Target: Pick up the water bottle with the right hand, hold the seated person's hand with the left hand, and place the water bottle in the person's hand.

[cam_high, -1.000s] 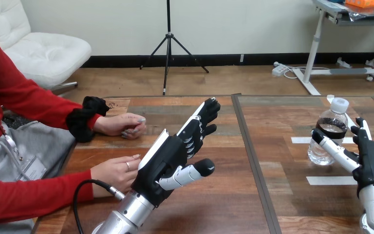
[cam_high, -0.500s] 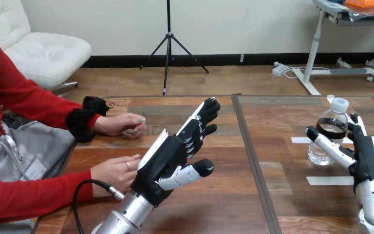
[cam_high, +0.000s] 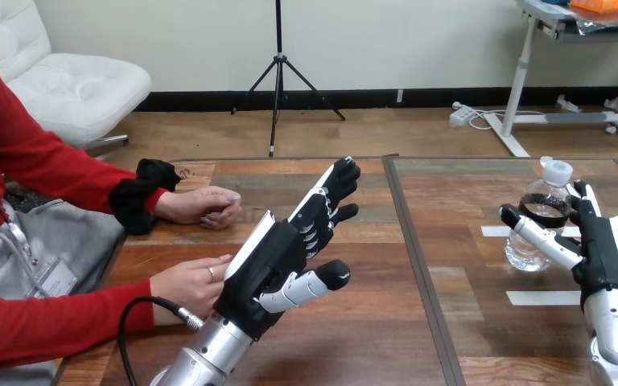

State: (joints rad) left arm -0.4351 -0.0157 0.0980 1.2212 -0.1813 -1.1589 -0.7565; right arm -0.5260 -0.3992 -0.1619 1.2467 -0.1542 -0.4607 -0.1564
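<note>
Head view, right hand (cam_high: 603, 257): fingers straight and thumb spread wide, gripping nothing; the thumb crosses in front of the water bottle, and the fingers rise just beside it.
Water bottle (cam_high: 541, 233): upright and capped on the table, standing inside that hand's span, apparently set up for a closing grasp.
Left hand (cam_high: 273, 257): spread open and empty, fingers straight, held still, palm turned away from the person's hands.
Person's near hand (cam_high: 189, 283): rests just beside the left hand's back; contact cannot be told.
Person's far hand (cam_high: 207, 207): loosely curled, well apart.
Table (cam_high: 418, 338): wooden, with white tape strips (cam_high: 543, 297) near the bottle.
</note>
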